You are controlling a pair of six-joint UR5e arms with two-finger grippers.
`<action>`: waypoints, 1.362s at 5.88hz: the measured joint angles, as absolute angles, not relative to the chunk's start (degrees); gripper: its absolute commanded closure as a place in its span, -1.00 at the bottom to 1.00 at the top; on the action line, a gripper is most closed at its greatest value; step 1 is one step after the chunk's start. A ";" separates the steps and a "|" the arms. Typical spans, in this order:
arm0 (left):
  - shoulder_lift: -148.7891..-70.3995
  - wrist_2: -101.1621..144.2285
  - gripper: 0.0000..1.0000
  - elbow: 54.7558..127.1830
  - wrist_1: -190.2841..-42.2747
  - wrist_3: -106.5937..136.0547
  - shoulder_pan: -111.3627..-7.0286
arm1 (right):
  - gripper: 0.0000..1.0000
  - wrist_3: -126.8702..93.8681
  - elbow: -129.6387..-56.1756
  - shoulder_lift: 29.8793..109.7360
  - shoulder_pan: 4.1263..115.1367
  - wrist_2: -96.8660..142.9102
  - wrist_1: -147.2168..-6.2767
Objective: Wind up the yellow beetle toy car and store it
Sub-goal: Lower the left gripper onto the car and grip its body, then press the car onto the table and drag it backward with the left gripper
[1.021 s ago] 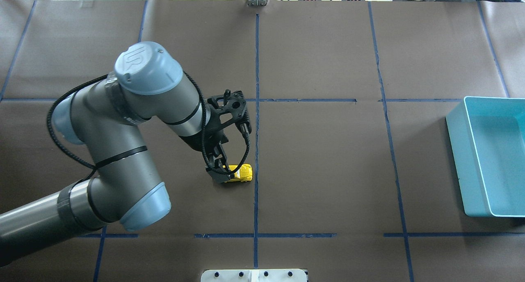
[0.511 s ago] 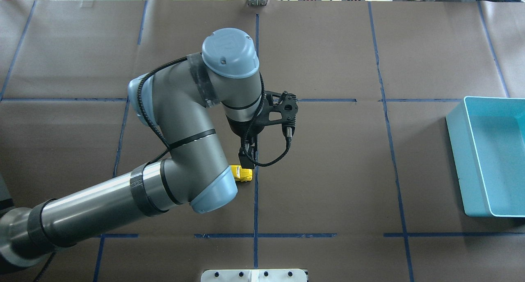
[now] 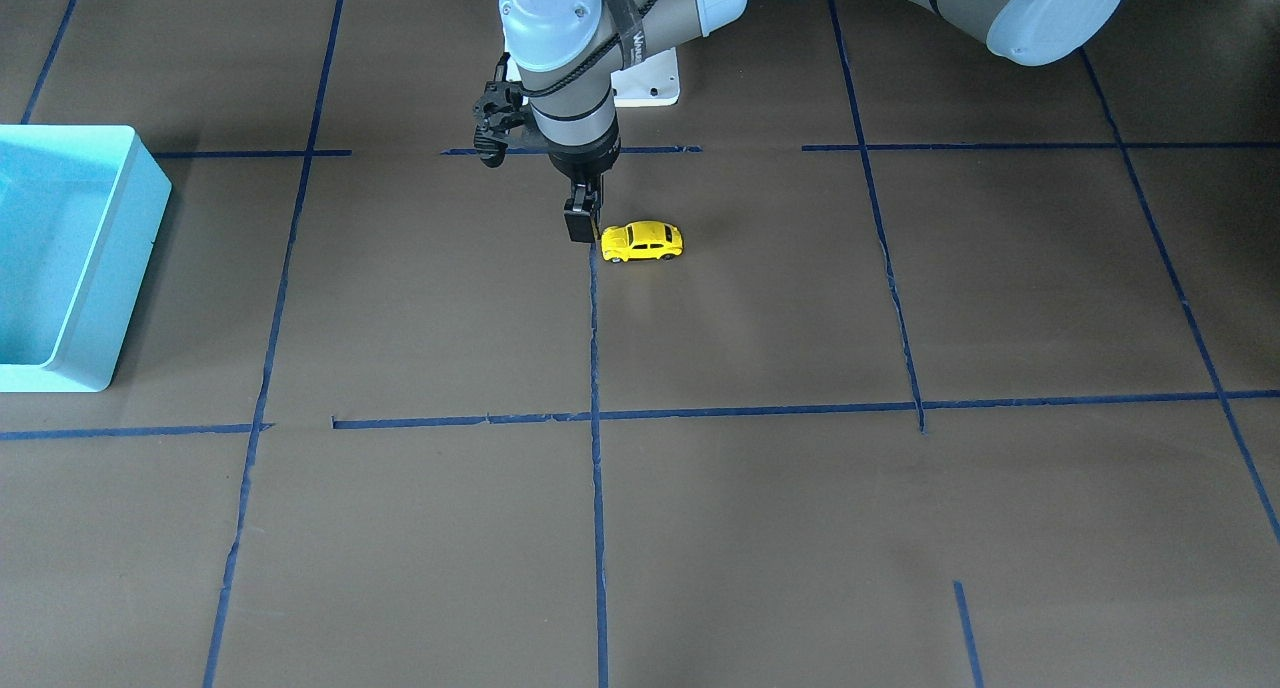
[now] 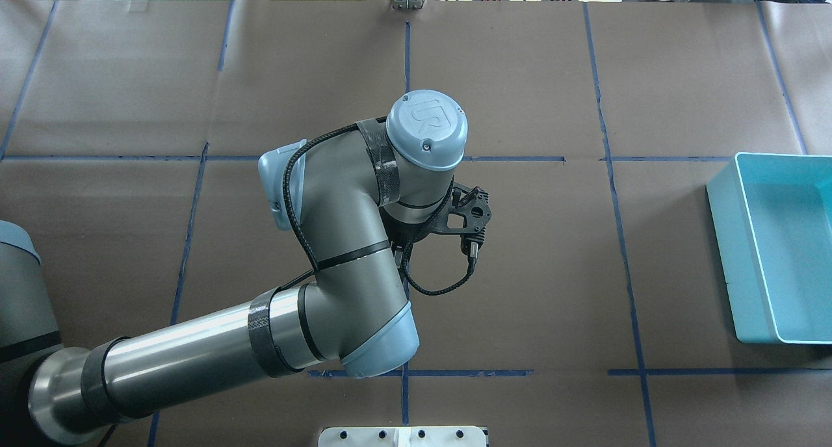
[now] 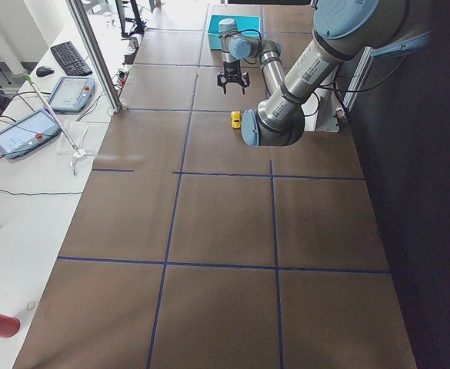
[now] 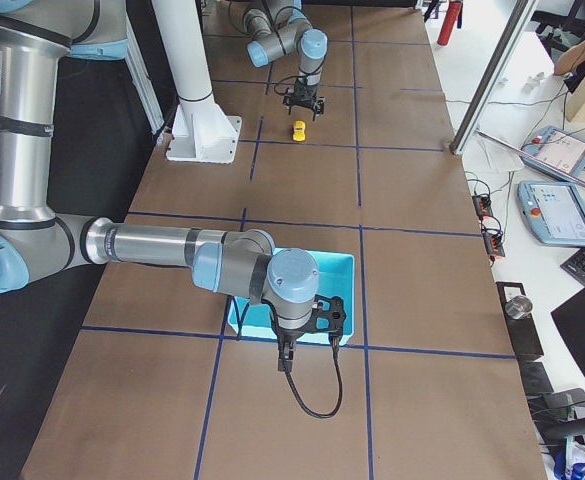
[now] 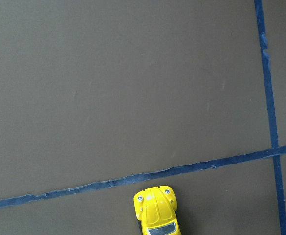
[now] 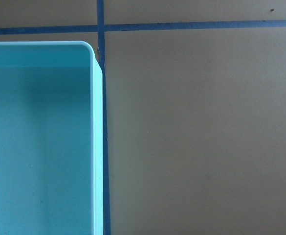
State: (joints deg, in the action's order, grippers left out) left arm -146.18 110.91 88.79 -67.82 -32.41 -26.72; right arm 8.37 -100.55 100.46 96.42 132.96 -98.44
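Observation:
The yellow beetle toy car [image 3: 642, 241] stands on its wheels on the brown table, free of any grip. It also shows at the bottom of the left wrist view [image 7: 155, 211], and small in the side views [image 5: 235, 119] [image 6: 298, 130]. My left gripper [image 3: 580, 226] hangs just beside the car's end, over a blue tape line, open and holding nothing. In the overhead view the left arm [image 4: 364, 239] hides both the car and the fingers. My right gripper [image 6: 284, 352] hovers by a corner of the teal bin; I cannot tell if it is open or shut.
A teal bin [image 3: 110, 258] [image 4: 721, 252] [image 8: 98, 147] sits on the table on my right, with nothing visible inside. Blue tape lines [image 3: 592, 368] divide the brown cover into squares. A white mount plate [image 4: 403, 436] lies at the near edge.
The left gripper, which hovered above the car's rear, has come lower and moved right. The arm has swung over the car and now hides it from overhead. The car has stayed put.

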 measured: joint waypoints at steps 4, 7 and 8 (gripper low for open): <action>-146.33 100.58 -1.00 83.28 -66.80 -31.78 -22.83 | -1.00 8.35 -100.55 100.46 96.42 132.98 -98.44; -146.14 97.57 -1.00 79.23 -73.06 -26.82 -20.96 | -1.00 8.35 -100.55 100.46 96.42 132.98 -98.44; -146.06 97.68 -1.00 79.00 -73.37 -25.74 -20.49 | -1.00 8.35 -100.55 100.46 96.42 132.98 -98.44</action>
